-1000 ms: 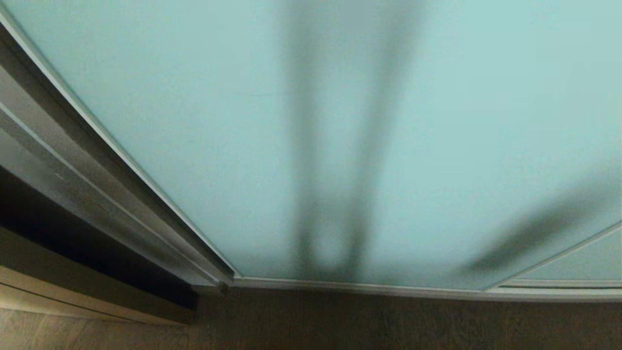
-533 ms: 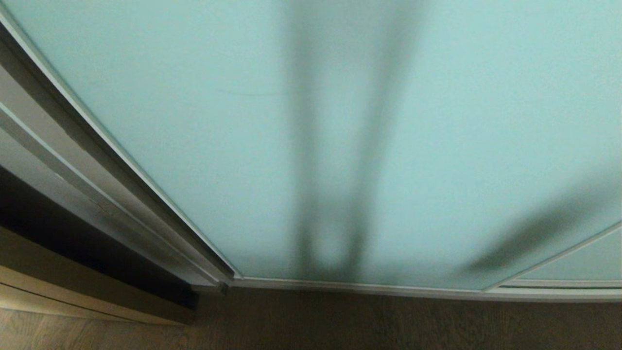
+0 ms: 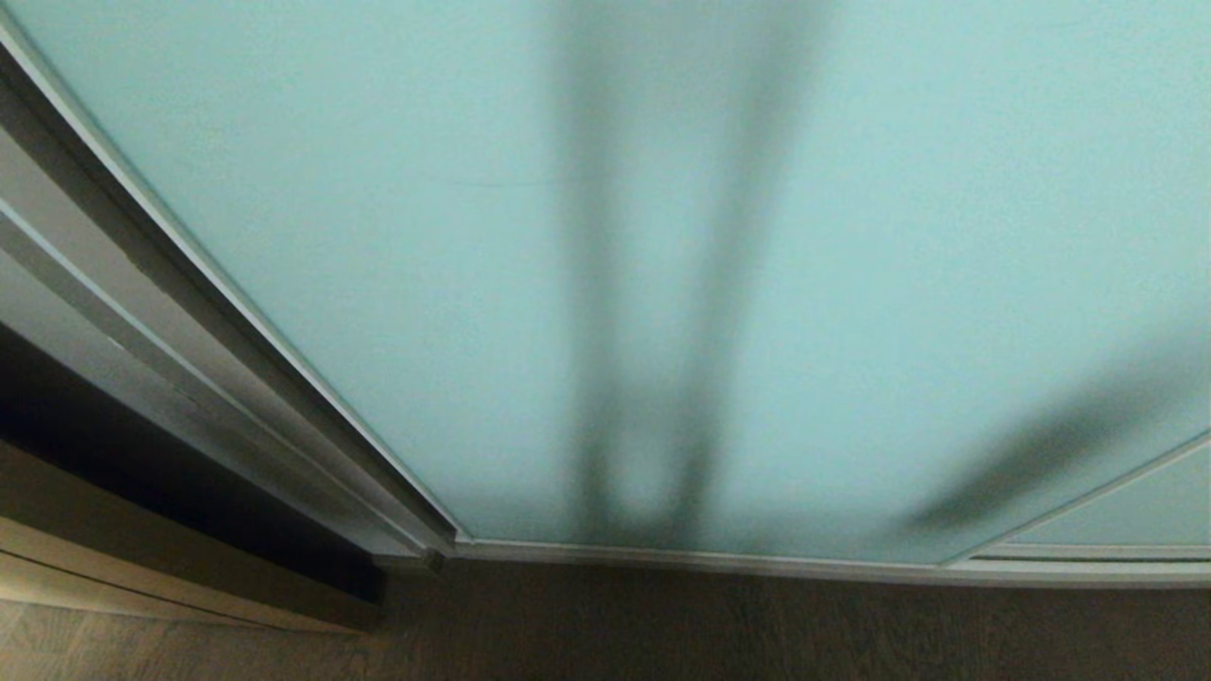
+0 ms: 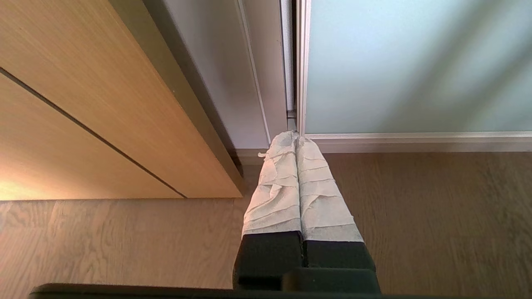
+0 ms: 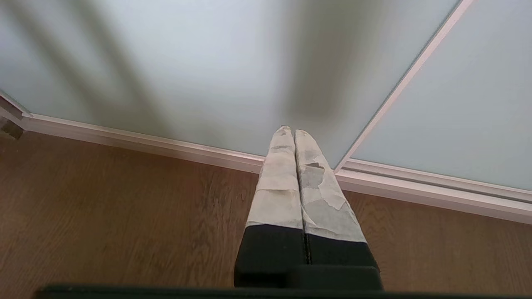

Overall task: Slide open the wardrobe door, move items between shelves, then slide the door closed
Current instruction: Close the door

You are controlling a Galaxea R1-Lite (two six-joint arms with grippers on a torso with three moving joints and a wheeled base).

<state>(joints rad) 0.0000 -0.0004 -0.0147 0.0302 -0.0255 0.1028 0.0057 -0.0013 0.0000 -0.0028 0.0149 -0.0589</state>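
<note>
The sliding wardrobe door (image 3: pixel 397 236), frosted pale blue-green glass in a thin silver frame, fills the head view and stands closed against the left jamb. Neither arm shows in that view. In the left wrist view my left gripper (image 4: pixel 296 135) is shut and empty, its taped tips low over the floor by the door's (image 4: pixel 415 62) bottom left corner. My right gripper (image 5: pixel 291 132) is also shut and empty, hanging in front of the door's glass (image 5: pixel 187 62) near its right frame edge. The items and the shelves are hidden behind the door.
A tan wooden cabinet front (image 4: pixel 83 104) stands left of the door, with a grey jamb (image 4: pixel 216 74) between them. A second frosted panel (image 5: pixel 465 104) overlaps at the right. Wooden floor (image 3: pixel 757 634) runs along the bottom rail (image 3: pixel 710 558).
</note>
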